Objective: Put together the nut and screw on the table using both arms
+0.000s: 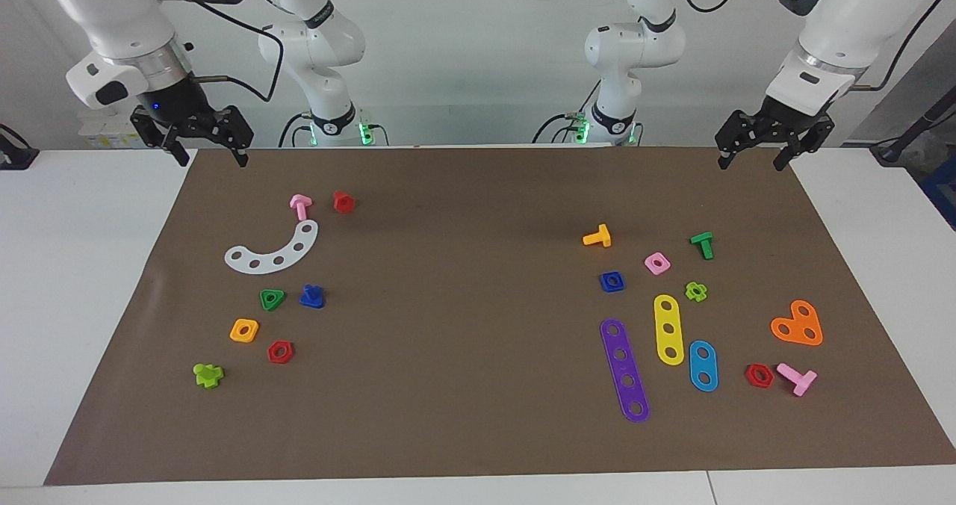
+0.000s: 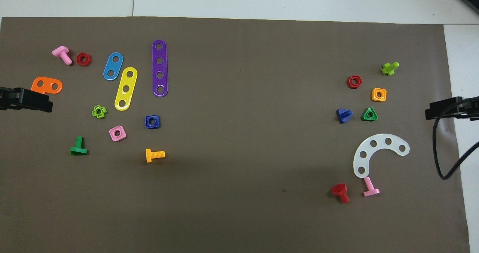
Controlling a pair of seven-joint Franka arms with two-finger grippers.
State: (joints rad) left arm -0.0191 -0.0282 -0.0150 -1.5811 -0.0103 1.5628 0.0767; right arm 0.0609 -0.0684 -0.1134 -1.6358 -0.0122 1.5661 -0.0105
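Facing view: both grippers — left [image 1: 773,149], right [image 1: 200,140] — hang open and empty; the left could grab the pink nut [image 1: 657,263] beside the blue nut [image 1: 612,282], or the right topple the blue screw [image 1: 312,296].

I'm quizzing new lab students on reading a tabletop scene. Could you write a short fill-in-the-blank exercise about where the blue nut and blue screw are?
1. The nut lies toward the ____ arm's end of the table.
2. The screw lies beside a green nut whose outline is a ____.
3. The square nut lying closest to the blue one is coloured ____.
4. The left gripper and right gripper both hang ____.

Missing words: left; triangle; pink; open
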